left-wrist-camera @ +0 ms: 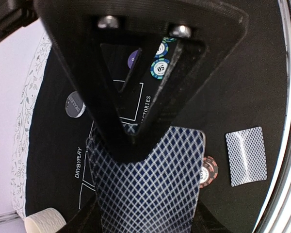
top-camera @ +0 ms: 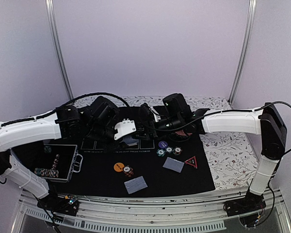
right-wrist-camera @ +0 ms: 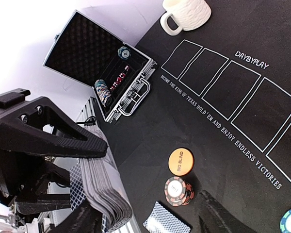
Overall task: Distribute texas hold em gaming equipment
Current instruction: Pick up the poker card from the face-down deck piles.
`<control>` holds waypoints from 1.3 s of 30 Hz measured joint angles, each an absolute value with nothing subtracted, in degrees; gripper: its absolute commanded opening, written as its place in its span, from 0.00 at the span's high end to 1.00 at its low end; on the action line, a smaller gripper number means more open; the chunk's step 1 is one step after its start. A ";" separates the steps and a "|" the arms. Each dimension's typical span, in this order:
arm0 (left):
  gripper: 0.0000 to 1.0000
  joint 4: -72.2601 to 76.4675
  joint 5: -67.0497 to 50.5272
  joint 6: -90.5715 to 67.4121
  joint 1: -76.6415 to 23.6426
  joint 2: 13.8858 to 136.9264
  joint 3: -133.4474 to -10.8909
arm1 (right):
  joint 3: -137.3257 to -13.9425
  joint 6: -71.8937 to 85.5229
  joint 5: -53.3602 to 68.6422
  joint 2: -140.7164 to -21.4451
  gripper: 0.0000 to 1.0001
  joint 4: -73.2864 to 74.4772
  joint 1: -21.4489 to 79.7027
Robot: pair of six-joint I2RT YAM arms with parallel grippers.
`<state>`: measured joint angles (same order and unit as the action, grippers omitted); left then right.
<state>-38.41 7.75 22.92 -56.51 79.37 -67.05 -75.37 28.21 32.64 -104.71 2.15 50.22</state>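
Over the counter [top-camera: 223, 165], both arms hung close together above a black mat [top-camera: 102, 182]; on it lay two cards [top-camera: 173, 164], an orange disc [top-camera: 118, 167], a purple disc [top-camera: 163, 144], chips [top-camera: 169, 150] and a triangle [top-camera: 191, 161]. At the left wrist, the left jaws clenched a deck [left-wrist-camera: 150, 194], blue backs showing. At the right wrist, the right jaws stood apart, holding nothing, just beside that deck [right-wrist-camera: 104, 189]; an open case [right-wrist-camera: 87, 53] held more chips, and a mug [right-wrist-camera: 186, 12] stood at the mat's edge.

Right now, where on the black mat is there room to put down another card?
Bare mat lies between the case and the orange disc, and at the near right corner past the triangle marker. Crowded around the chips and purple disc.
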 measured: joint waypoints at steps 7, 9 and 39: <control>0.51 -38.28 7.84 22.94 -56.51 79.37 -67.05 | -75.37 26.81 31.68 -103.48 0.53 4.08 50.41; 0.51 -38.22 7.94 22.94 -56.51 79.37 -67.05 | -75.37 26.48 31.51 -103.00 0.57 4.73 50.48; 0.50 -37.47 8.49 22.94 -56.51 79.15 -66.92 | -74.81 24.08 29.10 -95.15 0.98 11.66 49.80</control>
